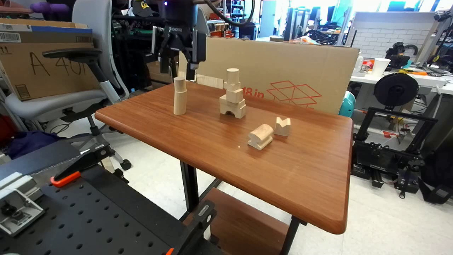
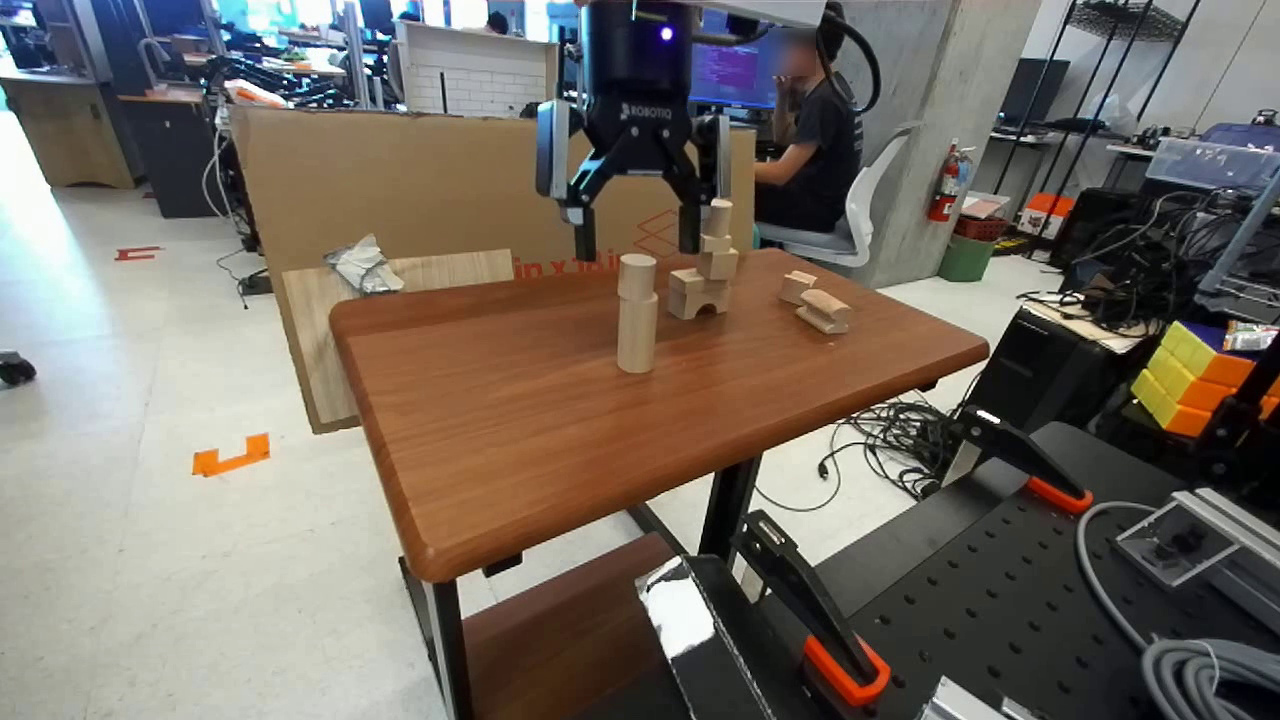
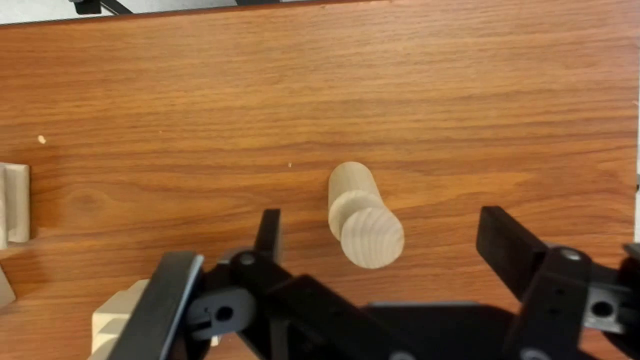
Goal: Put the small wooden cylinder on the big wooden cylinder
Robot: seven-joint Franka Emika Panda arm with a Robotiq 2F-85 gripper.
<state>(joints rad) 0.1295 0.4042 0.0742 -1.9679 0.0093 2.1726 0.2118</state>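
Observation:
The small wooden cylinder (image 1: 179, 84) stands upright on top of the big wooden cylinder (image 1: 180, 103), slightly off-centre. Both also show in an exterior view, the small wooden cylinder (image 2: 637, 276) above the big wooden cylinder (image 2: 637, 335). The big cylinder stands upright on the table. In the wrist view the round top of the small cylinder (image 3: 372, 238) covers part of the big cylinder (image 3: 351, 180), and a crescent of the big one's top face shows. My gripper (image 2: 637, 235) is open and empty above the pair, fingers apart on either side, touching neither cylinder. It also shows in the wrist view (image 3: 380, 227).
A tower of angular wood blocks (image 1: 233, 97) with a round piece on top stands beside the cylinders. A grooved block (image 1: 261, 136) and a notched block (image 1: 282, 127) lie farther along the brown table (image 1: 212, 141). A cardboard sheet (image 1: 283, 67) stands behind the table.

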